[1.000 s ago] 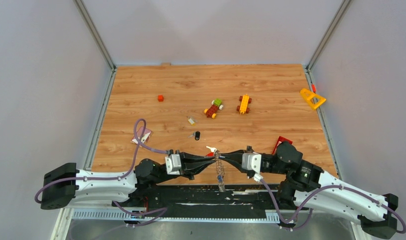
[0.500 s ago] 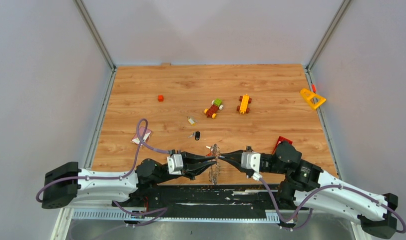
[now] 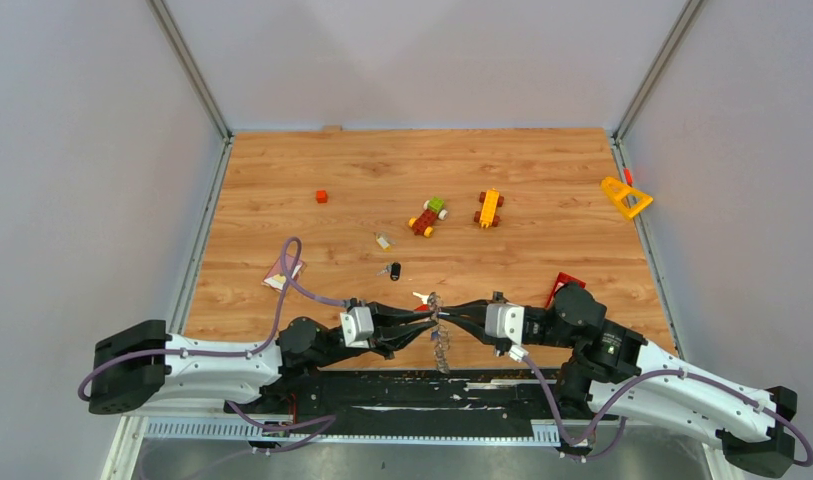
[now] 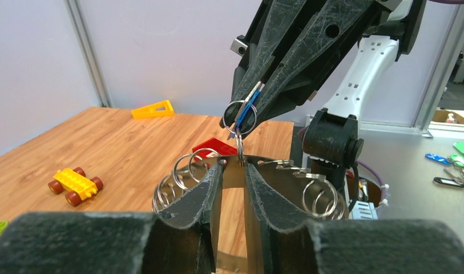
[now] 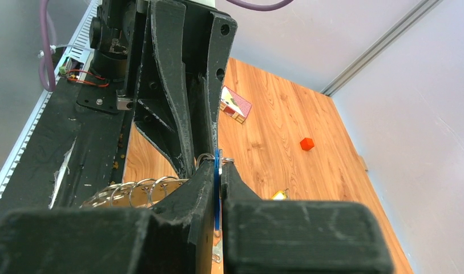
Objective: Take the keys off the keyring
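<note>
A wooden table (image 3: 532, 160) enclosed by grey walls is seen, and the 2 arms are met tip to tip above its near edge. The right gripper (image 5: 218, 162) is clenched on a blue key (image 4: 246, 109), whose long axis is laid along the fingers and pointed toward the opposite arm. A small split ring (image 4: 232, 117) is threaded through that key's head and is linked downward to the keyring (image 4: 231, 181). The keyring's flat silver band is seen crossing the gap of the left gripper (image 4: 234, 165), directly below the right fingertips in the left wrist view. The left jaws are set partly apart, and it cannot be told whether the band is pressed by their pads. Further small rings are strung along the band on both sides of the left fingers. In the top view the keyring is hung from the meeting point toward the near edge, between the 2 wrists. The right gripper is judged the nearer tool to the key, so a pull back along its own arm, away from the left one, is what separation depends on. 1 black-headed key (image 3: 394, 270) is lying farther out on the wood.
</note>
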Controlling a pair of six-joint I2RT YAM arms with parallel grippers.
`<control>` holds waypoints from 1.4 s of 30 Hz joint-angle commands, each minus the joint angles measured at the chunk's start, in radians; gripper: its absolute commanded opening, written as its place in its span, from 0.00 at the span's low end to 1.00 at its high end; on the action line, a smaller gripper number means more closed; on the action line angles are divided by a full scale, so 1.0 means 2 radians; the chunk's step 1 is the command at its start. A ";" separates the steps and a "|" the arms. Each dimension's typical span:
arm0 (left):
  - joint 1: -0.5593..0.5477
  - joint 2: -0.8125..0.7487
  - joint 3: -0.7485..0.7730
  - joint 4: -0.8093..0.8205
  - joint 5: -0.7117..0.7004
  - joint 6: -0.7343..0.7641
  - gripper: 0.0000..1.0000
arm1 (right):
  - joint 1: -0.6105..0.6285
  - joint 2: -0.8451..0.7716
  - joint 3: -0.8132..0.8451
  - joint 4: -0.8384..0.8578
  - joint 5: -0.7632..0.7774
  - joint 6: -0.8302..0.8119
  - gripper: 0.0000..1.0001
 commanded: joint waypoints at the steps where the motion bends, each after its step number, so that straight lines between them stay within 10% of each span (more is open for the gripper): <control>1: -0.002 0.008 -0.003 0.042 -0.006 -0.003 0.27 | 0.002 -0.002 0.015 0.045 -0.012 0.010 0.00; 16: -0.002 0.014 -0.001 0.048 -0.001 -0.005 0.24 | 0.002 0.008 0.013 0.044 -0.012 0.010 0.00; 26: -0.002 0.009 0.002 0.019 -0.030 -0.002 0.00 | 0.002 0.006 0.018 0.034 -0.014 0.011 0.00; 42: -0.002 -0.106 0.145 -0.439 -0.110 0.123 0.00 | 0.003 0.020 0.040 -0.060 0.040 0.029 0.00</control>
